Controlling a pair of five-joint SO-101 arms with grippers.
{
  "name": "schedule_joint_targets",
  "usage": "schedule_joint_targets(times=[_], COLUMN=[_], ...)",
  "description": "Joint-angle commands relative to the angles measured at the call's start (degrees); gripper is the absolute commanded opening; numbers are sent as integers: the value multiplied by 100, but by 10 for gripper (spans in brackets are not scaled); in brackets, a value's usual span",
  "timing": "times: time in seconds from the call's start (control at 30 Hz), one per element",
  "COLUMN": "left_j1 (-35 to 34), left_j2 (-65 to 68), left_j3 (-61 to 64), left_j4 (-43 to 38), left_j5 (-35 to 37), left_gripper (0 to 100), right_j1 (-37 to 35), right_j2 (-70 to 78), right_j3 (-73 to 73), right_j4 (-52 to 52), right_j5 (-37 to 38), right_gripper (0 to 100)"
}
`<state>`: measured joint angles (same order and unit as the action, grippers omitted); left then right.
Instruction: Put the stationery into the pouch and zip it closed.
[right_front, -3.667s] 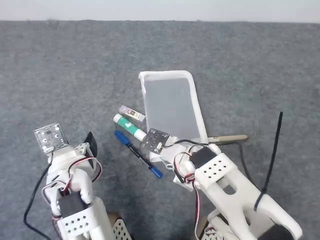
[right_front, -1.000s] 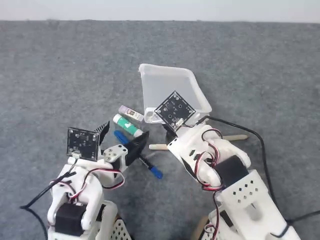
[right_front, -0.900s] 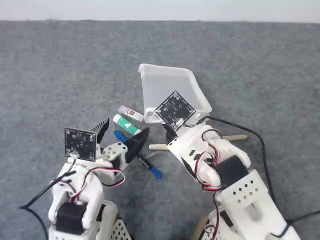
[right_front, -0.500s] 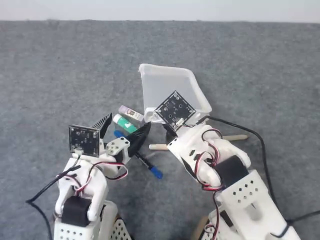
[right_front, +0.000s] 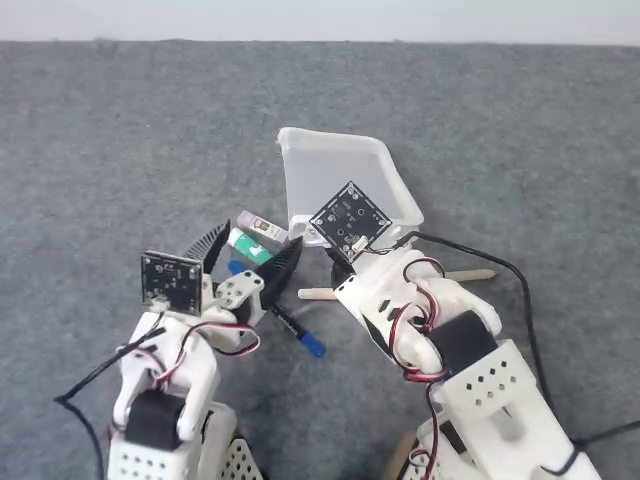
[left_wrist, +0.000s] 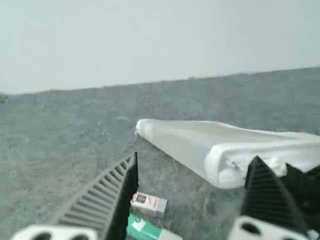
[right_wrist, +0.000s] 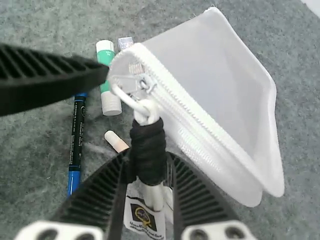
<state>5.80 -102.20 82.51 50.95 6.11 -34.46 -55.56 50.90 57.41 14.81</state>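
The white translucent pouch (right_front: 340, 180) has its near end raised off the mat. My right gripper (right_wrist: 148, 161) is shut on the black zipper pull (right_wrist: 147, 145) at the pouch's (right_wrist: 220, 85) corner. Left of it lie a green-and-white glue stick (right_front: 250, 248), a small purple-white eraser (right_front: 264, 228) and a blue pen (right_front: 290, 325). My left gripper (right_front: 258, 243) is open above the glue stick, one finger on each side. In the left wrist view the eraser (left_wrist: 148, 204) and glue stick (left_wrist: 145, 229) lie between the fingers (left_wrist: 107, 200), with the pouch (left_wrist: 225, 147) beyond.
A wooden stick (right_front: 320, 293) lies beside the pen near the right arm, and its other end shows to the right of that arm. Grey carpet (right_front: 120, 130) covers the table, with free room at the left and far side.
My right gripper has lifted the pouch's near end by the zipper pull. My left arm has moved forward, and its open gripper now straddles the glue stick.
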Motion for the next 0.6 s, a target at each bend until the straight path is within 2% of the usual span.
schedule_joint_targets(times=[0.0,0.27,0.57], left_j1=[44,35,-202], left_j2=[1125,2892,3007], left_j3=[-286,-1007,-1165], left_j4=[-492,-598,-738], left_j5=[62,62,273], left_gripper=[325,324,324], right_j1=[22,22,-40], right_j2=[-277,-277,-259], right_j3=[-141,-132,97], right_j4=[-84,-75,-127], right_j5=[-53,-62,-18], right_gripper=[7,7,7])
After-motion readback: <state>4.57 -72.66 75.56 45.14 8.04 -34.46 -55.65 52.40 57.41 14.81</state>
